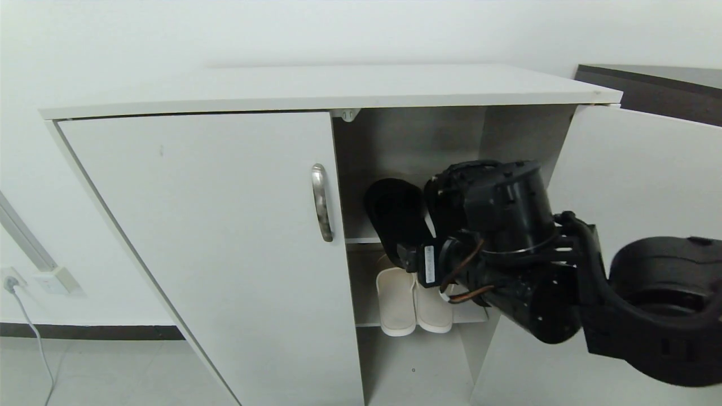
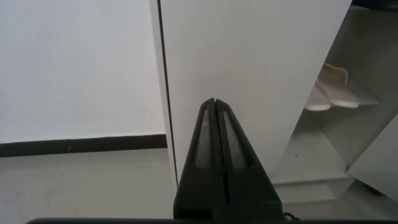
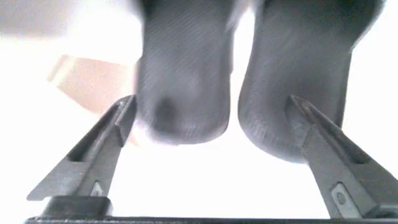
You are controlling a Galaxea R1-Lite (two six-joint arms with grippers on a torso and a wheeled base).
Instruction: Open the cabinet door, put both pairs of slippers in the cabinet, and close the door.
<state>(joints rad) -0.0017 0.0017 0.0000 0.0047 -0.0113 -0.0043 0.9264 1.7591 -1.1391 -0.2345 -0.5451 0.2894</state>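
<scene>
Left gripper (image 2: pixel 214 104), fingers pressed together and empty, hangs outside the closed left door (image 1: pixel 214 225). Right gripper (image 3: pixel 211 102) is inside the cabinet (image 1: pixel 338 84). Its fingers are spread wide around the heels of the black slippers (image 1: pixel 395 217), not holding them; the pair rests on the upper shelf (image 1: pixel 361 241), heels over its edge. The white slippers (image 1: pixel 414 301) already lie on the shelf below. Advice: push the pair well in by the heels so they clear the shelf lip, leaving the open right door (image 1: pixel 637 169) free to swing.

cabinet door (image 1: pixel 637 197): open | white slippers (image 1: pixel 414 304): paired on lower shelf (image 1: pixel 475 316) | black slippers (image 1: pixel 395 217): resting on upper shelf (image 1: pixel 361 241), heels jutting out
</scene>
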